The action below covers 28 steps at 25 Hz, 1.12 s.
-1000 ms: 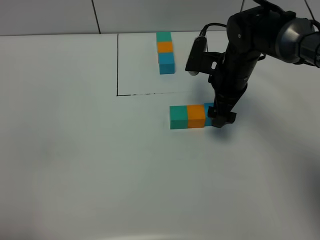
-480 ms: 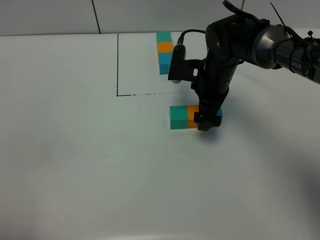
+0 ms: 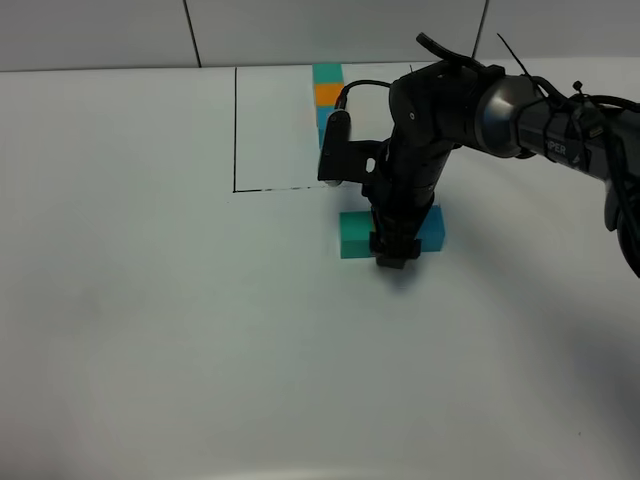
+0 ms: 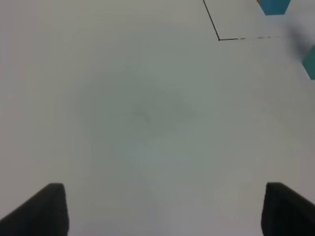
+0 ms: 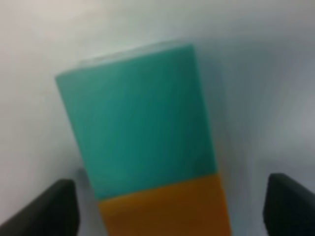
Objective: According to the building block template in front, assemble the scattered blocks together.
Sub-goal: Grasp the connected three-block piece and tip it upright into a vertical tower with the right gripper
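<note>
Having slid left along the block row, the right pincer is straddling the orange block, fingers apart; the left pincer is gaping over bare surface.

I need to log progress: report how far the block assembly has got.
Done: the teal-green block, orange block and blue block sit in one row, in the template colour order. In hand: the right gripper is low over the orange block, fingers spread either side. The left gripper is open over bare table. Left: whether the joints are pressed tight cannot be seen.
</note>
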Each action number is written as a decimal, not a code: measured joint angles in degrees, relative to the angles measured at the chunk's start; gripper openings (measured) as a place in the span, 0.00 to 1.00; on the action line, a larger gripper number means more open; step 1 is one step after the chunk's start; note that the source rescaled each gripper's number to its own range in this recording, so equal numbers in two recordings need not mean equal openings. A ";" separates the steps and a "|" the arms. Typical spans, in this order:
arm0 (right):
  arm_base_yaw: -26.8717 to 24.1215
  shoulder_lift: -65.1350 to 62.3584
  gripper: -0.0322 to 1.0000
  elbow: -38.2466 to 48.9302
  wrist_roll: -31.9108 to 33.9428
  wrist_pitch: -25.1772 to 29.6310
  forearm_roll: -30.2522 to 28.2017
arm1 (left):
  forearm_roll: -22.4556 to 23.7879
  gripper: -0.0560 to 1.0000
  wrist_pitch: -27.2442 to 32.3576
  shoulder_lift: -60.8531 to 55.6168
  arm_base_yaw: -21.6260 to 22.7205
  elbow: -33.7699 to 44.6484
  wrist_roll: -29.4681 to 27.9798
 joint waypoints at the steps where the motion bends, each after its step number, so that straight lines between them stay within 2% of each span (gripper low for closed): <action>1: 0.05 0.00 0.46 0.00 0.00 -0.07 0.00 | 0.00 0.78 0.00 0.00 0.00 0.00 0.00; 2: 0.11 0.00 0.37 0.00 0.00 -0.07 0.01 | 0.00 0.78 0.00 0.00 0.00 0.00 0.00; 4: 0.17 0.00 0.10 0.00 -0.05 -0.07 0.08 | 0.00 0.78 0.00 0.00 0.00 0.00 0.00; 5: 0.24 0.00 0.05 0.00 0.01 -0.01 0.14 | 0.00 0.78 0.00 0.00 0.00 0.00 0.00; 9: 0.28 0.00 0.06 0.00 3.02 -0.08 0.14 | 0.00 0.78 0.00 0.00 0.00 0.00 0.00; 12: 0.41 -0.09 0.06 0.00 9.69 -0.54 -0.21 | 0.00 0.78 0.00 0.00 0.00 0.00 0.00; 16: 1.86 -2.00 0.06 -0.69 27.28 0.51 -0.69 | 0.00 0.78 0.00 0.00 0.00 0.00 0.00; 19: 3.73 -3.03 0.06 -2.66 47.62 4.04 -0.69 | 0.00 0.78 0.00 0.00 0.00 0.00 0.00; 21: 4.72 -3.09 0.06 -2.94 56.88 5.93 -1.36 | 0.00 0.78 0.00 0.00 0.00 0.00 0.00; 28: 5.95 -1.34 0.06 -2.99 74.15 4.10 -1.94 | 0.00 0.78 0.00 0.00 0.00 0.00 0.00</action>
